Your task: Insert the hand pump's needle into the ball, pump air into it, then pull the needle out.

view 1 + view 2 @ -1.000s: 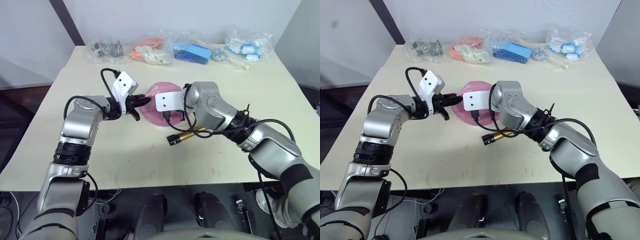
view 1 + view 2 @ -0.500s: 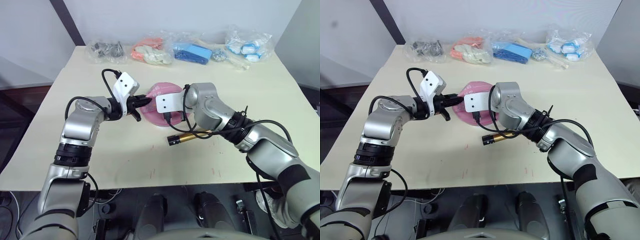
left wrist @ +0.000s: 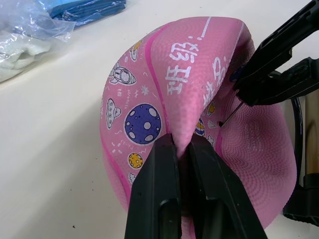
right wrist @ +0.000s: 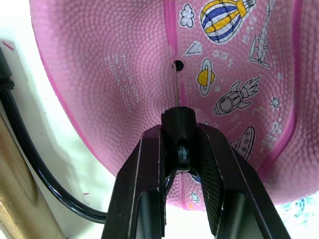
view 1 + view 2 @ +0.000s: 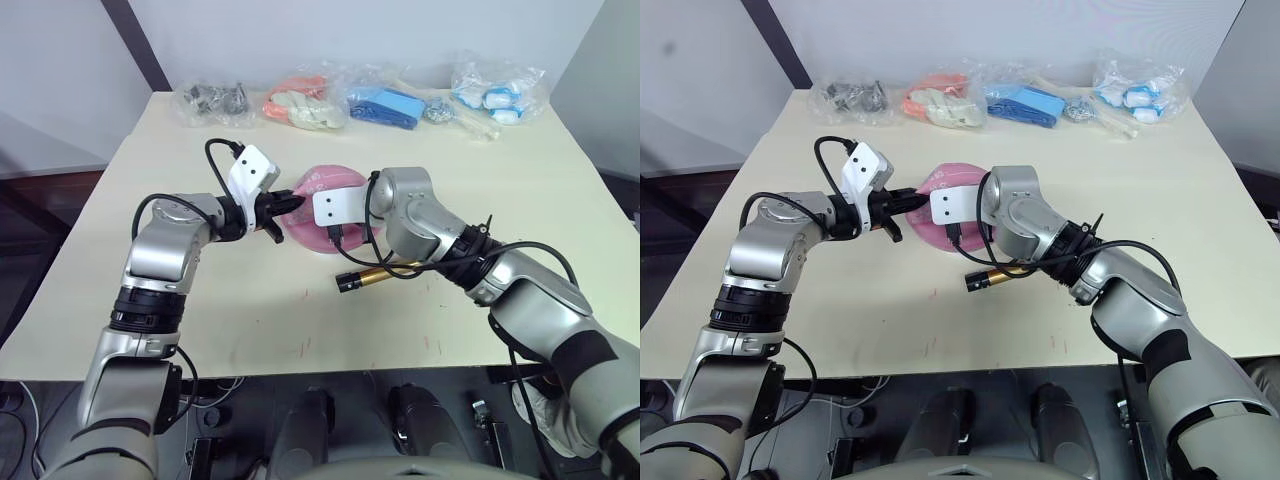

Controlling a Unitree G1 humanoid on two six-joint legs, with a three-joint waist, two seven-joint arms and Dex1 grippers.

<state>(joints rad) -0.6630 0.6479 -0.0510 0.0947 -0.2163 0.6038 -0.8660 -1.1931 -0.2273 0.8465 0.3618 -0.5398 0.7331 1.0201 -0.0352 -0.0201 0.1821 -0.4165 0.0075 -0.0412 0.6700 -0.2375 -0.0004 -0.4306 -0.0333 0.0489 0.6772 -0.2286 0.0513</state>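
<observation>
The pink ball (image 5: 322,186), limp and folded, lies mid-table with cartoon stickers on it. My left gripper (image 3: 182,143) is shut on a raised fold of the ball from its left side. Opposite it, my right gripper (image 4: 178,128) is shut on the black fitting of the needle (image 4: 176,85). The needle's tip meets the ball's small valve hole (image 4: 177,65); how deep it sits I cannot tell. The gold-brown hand pump (image 5: 381,272) lies on the table just in front of the ball, under my right forearm. Its black hose (image 4: 30,154) curves up to the fitting.
Clear plastic bags line the table's far edge: grey metal parts (image 5: 210,100), orange-and-white items (image 5: 300,103), blue items (image 5: 388,104) and blue-white items (image 5: 495,90). The cream table (image 5: 250,320) is bare in front of the pump.
Only my right gripper has shifted a little. Both grips are unchanged.
</observation>
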